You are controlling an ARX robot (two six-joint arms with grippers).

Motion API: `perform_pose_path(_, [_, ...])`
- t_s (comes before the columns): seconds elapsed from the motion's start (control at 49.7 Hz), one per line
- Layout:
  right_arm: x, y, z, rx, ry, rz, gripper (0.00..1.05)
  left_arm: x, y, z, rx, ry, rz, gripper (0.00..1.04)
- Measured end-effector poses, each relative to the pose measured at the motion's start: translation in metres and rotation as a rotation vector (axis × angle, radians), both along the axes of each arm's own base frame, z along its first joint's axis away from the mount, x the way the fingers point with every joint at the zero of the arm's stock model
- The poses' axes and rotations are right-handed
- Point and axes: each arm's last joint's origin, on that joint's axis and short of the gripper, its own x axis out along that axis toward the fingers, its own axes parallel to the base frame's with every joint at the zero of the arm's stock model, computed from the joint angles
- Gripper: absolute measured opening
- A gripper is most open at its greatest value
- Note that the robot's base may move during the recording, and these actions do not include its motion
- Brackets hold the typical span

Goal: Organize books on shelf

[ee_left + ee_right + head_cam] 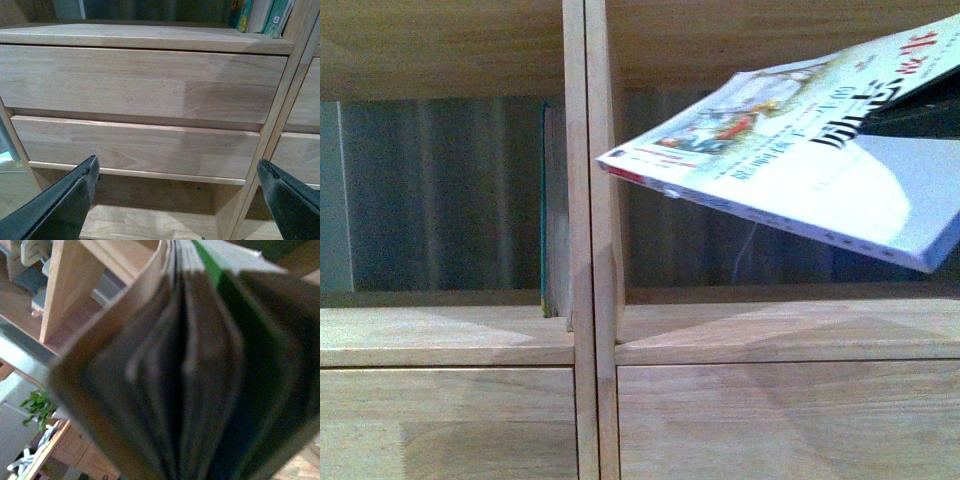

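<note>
In the front view the white-covered book (800, 150) hangs tilted, spine edge low, in front of the right compartment of the light wood shelf (590, 330). My right gripper (925, 108) shows only as a dark shape at the book's upper right and is shut on it. In the right wrist view the book's fanned pages (180, 375) fill the picture and hide the fingers. The slim teal book (550, 210) stands upright in the left compartment against the centre divider. My left gripper (177, 200) is open and empty, facing the drawer fronts (140, 85).
Several teal-spined books (260, 15) stand on the board above the upper drawer in the left wrist view. A lower drawer front (135, 147) and an open bottom space (150, 215) lie below. A green plant (35, 407) shows beside the shelf.
</note>
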Motion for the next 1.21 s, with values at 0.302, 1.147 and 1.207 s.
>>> perform_pose_path(0.302, [0.006,0.035,-0.008,-0.01,-0.023,0.078,0.07,0.0,0.0,0.0,0.0,0.0,0.0,0.97])
perform_pose_path(1.147, [0.058,0.044,-0.007,-0.053,-0.019,0.041,0.07,0.055,0.023,0.062,-0.52,0.08,-0.195,0.97])
perform_pose_path(1.207, [0.055,0.042,-0.004,-0.051,-0.026,0.033,0.07,0.07,0.022,0.079,-0.604,0.088,-0.334,0.97])
